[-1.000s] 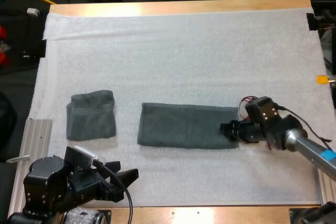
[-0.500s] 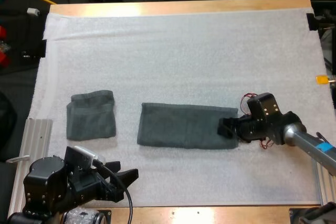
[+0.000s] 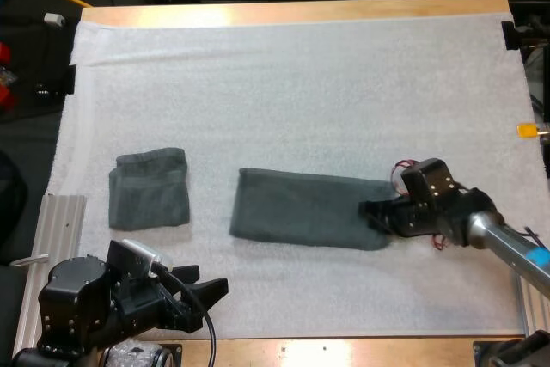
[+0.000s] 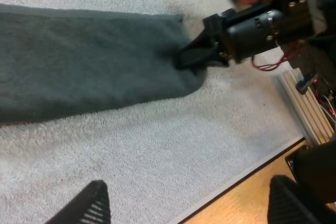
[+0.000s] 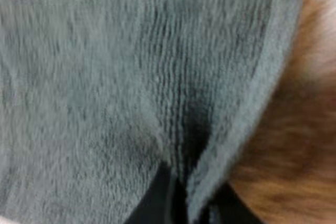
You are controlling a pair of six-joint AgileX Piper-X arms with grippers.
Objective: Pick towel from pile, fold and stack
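- Long towel (image 3: 296,219) lies mid-mat as a strip running left to right across the white mat (image 3: 301,83). It looks already doubled once, so the next fold is probably end over end.
- Right gripper (image 3: 371,211) sits low at the strip's right short end. Its fingers (image 5: 157,200) are clenched on the towel: the right wrist view has the hemmed edge pinched between them, fabric pressed from both sides.
- The grip is near the middle of that end, not at a corner, likely so the whole end lifts evenly when carried toward the left end.
- The right end draws in toward the pinch, while the left end lies flat on the mat, held by friction only. Risk: the strip slides instead of folding.
- Left gripper (image 3: 203,281) hangs near the front edge of the tabletop (image 3: 344,351), fingers spread wide on nothing, well clear of both towels. That keeps the fold path free.
- Folded towel (image 3: 148,188) sits left of the strip, apart from it. It reads as the stack base, with nothing on top, ready to take the finished fold.
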